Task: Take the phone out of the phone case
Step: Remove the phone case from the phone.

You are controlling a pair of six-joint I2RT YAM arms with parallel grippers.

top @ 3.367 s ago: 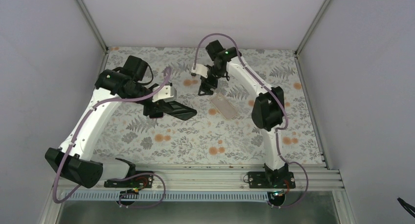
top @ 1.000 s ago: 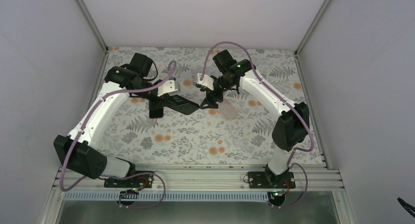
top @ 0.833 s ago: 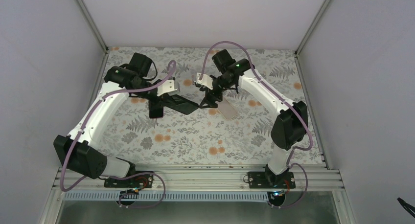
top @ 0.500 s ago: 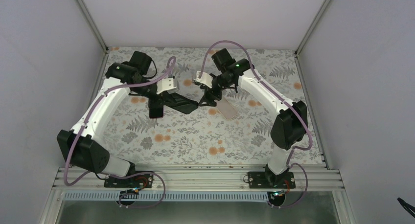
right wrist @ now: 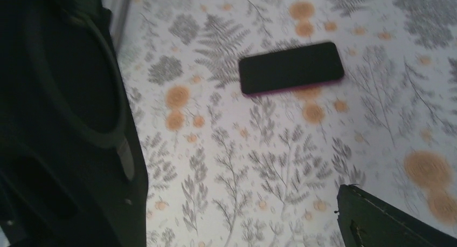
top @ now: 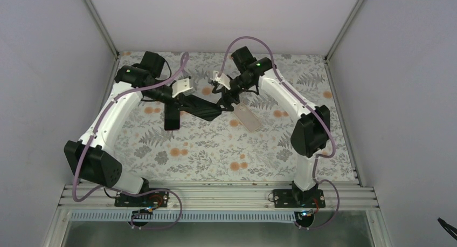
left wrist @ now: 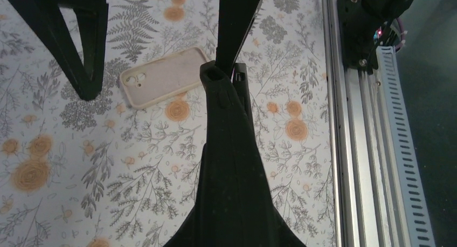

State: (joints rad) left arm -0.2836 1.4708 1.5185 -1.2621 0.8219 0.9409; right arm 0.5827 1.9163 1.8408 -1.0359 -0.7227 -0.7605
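Observation:
The phone [top: 172, 119] is a black slab lying flat on the flowered table, left of centre; the right wrist view shows it with a pink edge [right wrist: 291, 68]. The phone case [top: 247, 118] is pale beige, lies empty on the table and shows its camera cutout in the left wrist view [left wrist: 164, 77]. My left gripper [top: 214, 112] is shut on a black thing, between phone and case, its tip [left wrist: 218, 74] next to the case's end. My right gripper [top: 223, 100] is open and empty just behind the left tip, near the case's far end; in its own view the jaws [right wrist: 237, 204] stand wide.
A grey metal rail [top: 215, 190] with both arm bases runs along the near table edge. Grey walls close in the left, back and right. The right gripper's fingers [left wrist: 81, 42] hang close in front of my left gripper.
My right gripper has drawn back and left, away from the case's near-left end. The left arm has shifted slightly toward the back, staying shut. Phone and case have not moved.

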